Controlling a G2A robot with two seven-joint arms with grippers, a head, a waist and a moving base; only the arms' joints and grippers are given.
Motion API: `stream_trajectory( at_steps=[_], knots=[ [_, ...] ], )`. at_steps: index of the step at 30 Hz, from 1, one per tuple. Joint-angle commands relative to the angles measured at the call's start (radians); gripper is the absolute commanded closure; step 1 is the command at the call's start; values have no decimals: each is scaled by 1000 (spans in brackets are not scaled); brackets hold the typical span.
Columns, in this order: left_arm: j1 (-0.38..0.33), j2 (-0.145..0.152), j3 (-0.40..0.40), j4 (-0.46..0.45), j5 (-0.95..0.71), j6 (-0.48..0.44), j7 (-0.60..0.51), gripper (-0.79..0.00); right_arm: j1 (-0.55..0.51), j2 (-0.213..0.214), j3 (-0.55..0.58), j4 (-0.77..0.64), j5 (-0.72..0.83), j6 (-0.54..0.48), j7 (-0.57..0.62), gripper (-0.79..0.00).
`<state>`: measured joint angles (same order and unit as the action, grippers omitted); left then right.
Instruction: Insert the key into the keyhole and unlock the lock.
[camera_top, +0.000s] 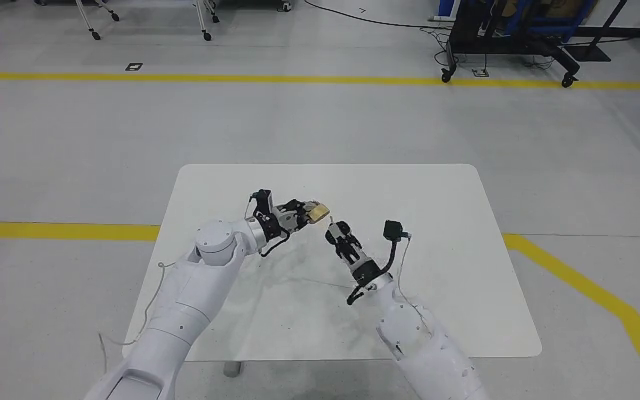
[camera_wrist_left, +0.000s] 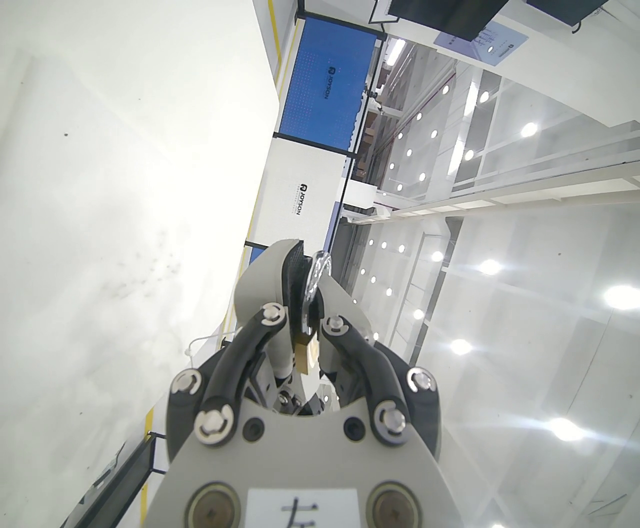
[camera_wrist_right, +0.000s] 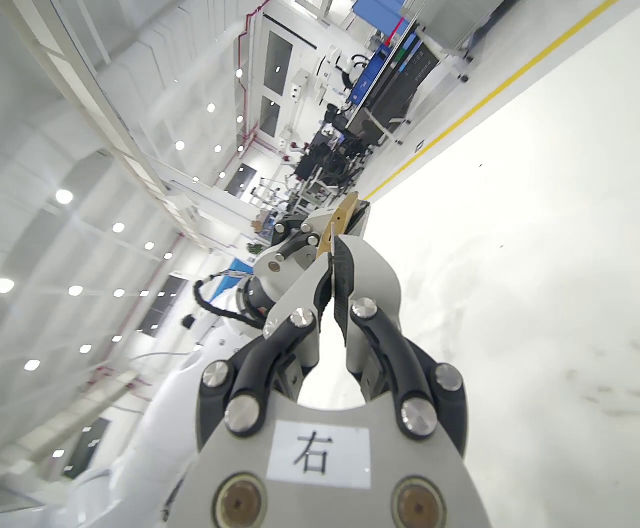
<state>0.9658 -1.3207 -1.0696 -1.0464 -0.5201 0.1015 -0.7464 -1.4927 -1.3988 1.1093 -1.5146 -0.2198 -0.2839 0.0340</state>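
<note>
Left gripper (camera_top: 303, 212) is over the middle of the tabletop (camera_top: 440, 200), fingers clamped together on a brass padlock (camera_top: 317, 212). In the left wrist view the padlock (camera_wrist_left: 304, 357) sits deep between the two fingers. Its brass body is back near the finger linkages, and its silver shackle (camera_wrist_left: 320, 268) runs forward and pokes out just past the fingertips (camera_wrist_left: 292, 260). The black pads press on it from both sides. The padlock is lifted off the table, not resting on it.

Right gripper (camera_top: 336, 236) is just beside the left one, slightly nearer the front edge of the tabletop and angled up toward the padlock. The two grippers point at each other tip to tip. This claw is pinched shut on a thin key (camera_wrist_right: 330, 239), seen edge-on as a narrow metal strip sticking out beyond the black pads (camera_wrist_right: 345, 265).

In the right wrist view the brass padlock (camera_wrist_right: 347, 210) lies straight ahead of the key, right at the blade's far end. The key tip meets or nearly meets the brass face. Cannot tell if the blade is inside the keyhole; the keyhole itself is too small to make out. One white finger (camera_wrist_right: 364, 220) of the left gripper sits against the padlock's side.
</note>
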Motion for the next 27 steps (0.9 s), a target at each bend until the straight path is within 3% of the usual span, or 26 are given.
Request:
stream_trajectory(
  at_steps=[1, 10, 17, 27],
  knots=[
    [0, 1, 1, -4, 18, -8, 8, 0, -6, 9, 37, -2, 78, -22, 99, 0],
    [-1, 6, 18, -23, 111, -44, -11, 0, 2, 25, 57, -77, 132, 203, 331, 0],
    [-7, 8, 14, -15, 118, -52, -28, 0, -9, 29, 55, -114, 105, 257, 310, 0],
    [-17, 8, 18, -5, 134, -57, -49, 0, -6, 33, 58, -115, 111, 250, 301, 0]
  ],
)
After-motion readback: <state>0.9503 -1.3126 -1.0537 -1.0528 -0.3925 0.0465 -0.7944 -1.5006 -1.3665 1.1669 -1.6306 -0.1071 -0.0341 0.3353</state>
